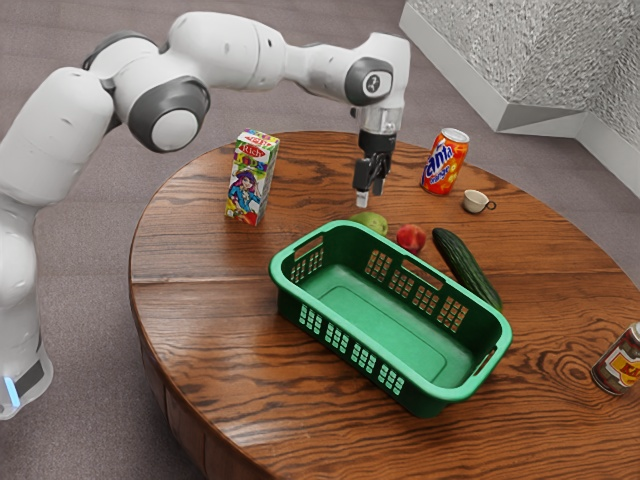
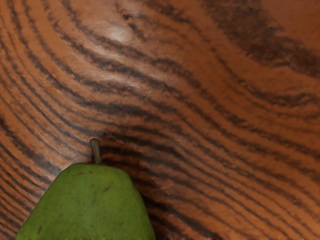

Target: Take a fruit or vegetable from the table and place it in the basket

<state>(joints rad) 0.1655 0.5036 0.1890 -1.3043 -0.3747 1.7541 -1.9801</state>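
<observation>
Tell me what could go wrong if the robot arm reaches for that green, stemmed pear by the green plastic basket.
The pear lies right beside the basket, so the black two-finger gripper might bump the rim on its way down. The pear's smooth, tapering sides could let it slip or roll from the grip. And the round red fruit sits close by, so it could get nudged.

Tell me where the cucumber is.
In the exterior view's right half, the cucumber lies on the table, just beyond the basket, beside the red fruit.
</observation>
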